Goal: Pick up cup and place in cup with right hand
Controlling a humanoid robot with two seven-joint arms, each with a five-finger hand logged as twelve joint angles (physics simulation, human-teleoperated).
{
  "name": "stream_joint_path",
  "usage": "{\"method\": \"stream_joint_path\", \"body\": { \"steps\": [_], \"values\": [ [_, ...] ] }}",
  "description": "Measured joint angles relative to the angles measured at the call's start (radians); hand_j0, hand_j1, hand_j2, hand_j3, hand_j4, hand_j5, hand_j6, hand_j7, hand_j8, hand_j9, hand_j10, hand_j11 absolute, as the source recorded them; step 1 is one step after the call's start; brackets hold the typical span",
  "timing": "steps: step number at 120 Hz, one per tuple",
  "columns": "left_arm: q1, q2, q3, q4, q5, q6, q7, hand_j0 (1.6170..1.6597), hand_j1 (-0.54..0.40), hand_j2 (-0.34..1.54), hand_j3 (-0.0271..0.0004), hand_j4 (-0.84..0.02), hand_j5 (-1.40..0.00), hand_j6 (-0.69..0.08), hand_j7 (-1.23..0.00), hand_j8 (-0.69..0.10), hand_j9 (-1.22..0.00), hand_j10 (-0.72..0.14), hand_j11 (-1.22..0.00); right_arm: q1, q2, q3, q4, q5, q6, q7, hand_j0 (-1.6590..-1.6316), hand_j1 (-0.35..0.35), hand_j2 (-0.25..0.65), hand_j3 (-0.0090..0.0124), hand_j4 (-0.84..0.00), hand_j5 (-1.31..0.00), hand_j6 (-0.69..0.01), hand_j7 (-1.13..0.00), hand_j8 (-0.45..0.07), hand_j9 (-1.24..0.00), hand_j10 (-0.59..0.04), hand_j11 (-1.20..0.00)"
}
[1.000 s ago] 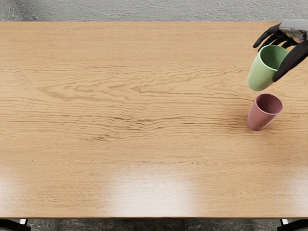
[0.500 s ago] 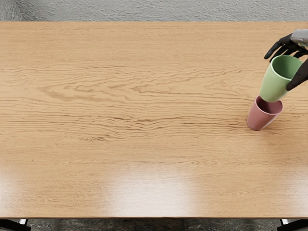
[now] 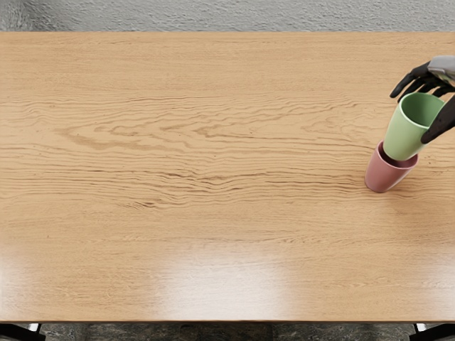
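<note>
When the centre of the table [image 3: 178,142] is taken as the dial hub, the pink cup [image 3: 386,177] sits at 3 o'clock, near the right edge of the view. Its base rests on the wood and its mouth faces up. The green cup [image 3: 407,131] is located from the pink cup at 1 o'clock, held with its mouth up and slightly tilted. Its lower end overlaps the mouth of the pink cup; the depth of insertion, if any, cannot be determined from this angle.

The right hand [image 3: 431,72] enters from the right edge at 2 o'clock and pinches the green cup: the thumb [image 3: 439,126] bears on the wall at the cup's 4 o'clock, and the fingers [image 3: 414,74] extend behind the rim, toward its 12 o'clock.

Surface, left to right: a black leg [image 3: 25,332] shows beyond the near edge at 8 o'clock, a bright reflection [image 3: 227,284] lies on the wood at 6 o'clock, and a second black leg [image 3: 432,332] shows at 4 o'clock. The wood is light brown with darker, wavy grain. Room: a rough grey wall [image 3: 213,14] spans 12 o'clock; a dark, mottled floor [image 3: 227,332] shows at 6 o'clock.
</note>
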Motion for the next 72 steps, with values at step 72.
{"method": "stream_joint_path", "body": {
  "steps": [72],
  "values": [
    [0.000, 0.000, 0.000, 0.000, 0.000, 0.000, 0.000, 1.6581, 0.349, 0.00, -0.0002, 0.000, 0.00, 0.000, 0.00, 0.000, 0.00, 0.000, 0.00, -0.011, 0.001, -0.010, -0.009, -0.009, -0.041, 0.000, -1.6574, -0.017, -0.021, 0.0000, -0.307, -0.40, -0.307, -0.40, -0.282, -0.40, -0.297, -0.40]
  ]
}}
